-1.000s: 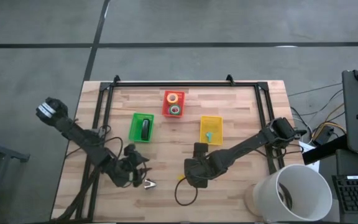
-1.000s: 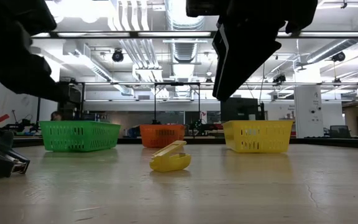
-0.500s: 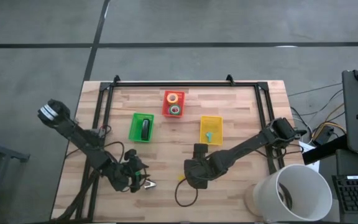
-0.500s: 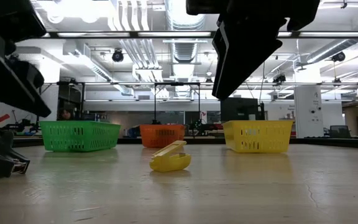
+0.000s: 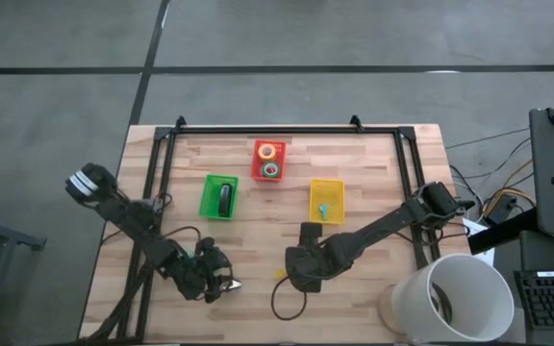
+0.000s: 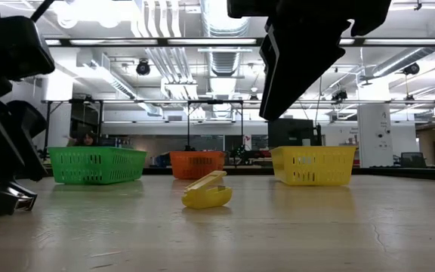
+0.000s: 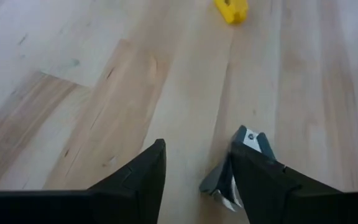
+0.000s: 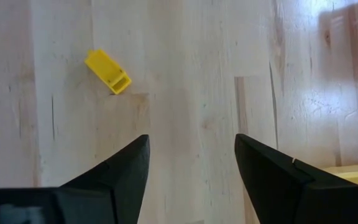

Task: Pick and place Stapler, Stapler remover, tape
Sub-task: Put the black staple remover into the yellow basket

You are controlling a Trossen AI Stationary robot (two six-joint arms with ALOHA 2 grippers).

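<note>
A small silver staple remover lies on the wooden table near its front left. My left gripper stands open over it, slanting down; the remover is partly behind one finger. My right gripper hangs open above the table's middle, just right of a small yellow stapler that lies on the table. The black stapler lies in the green basket. Tape rolls sit in the red basket. A teal staple remover is in the yellow basket. My left gripper has one finger right beside the silver staple remover's upper end, coming at it slanting down from the table's left. That finger hides the place where they meet, so I cannot tell whether it touches. The remover lies on the table.
A white bucket stands at the near right corner. A black cable loop hangs from my right gripper, above the table. A black frame runs along the far and side edges. Bare wood lies between the baskets and the near edge.
My left gripper has come down and toward the table's near edge, closing in on the silver staple remover, and has tipped more steeply downward. The remover and the yellow stapler have not moved.
</note>
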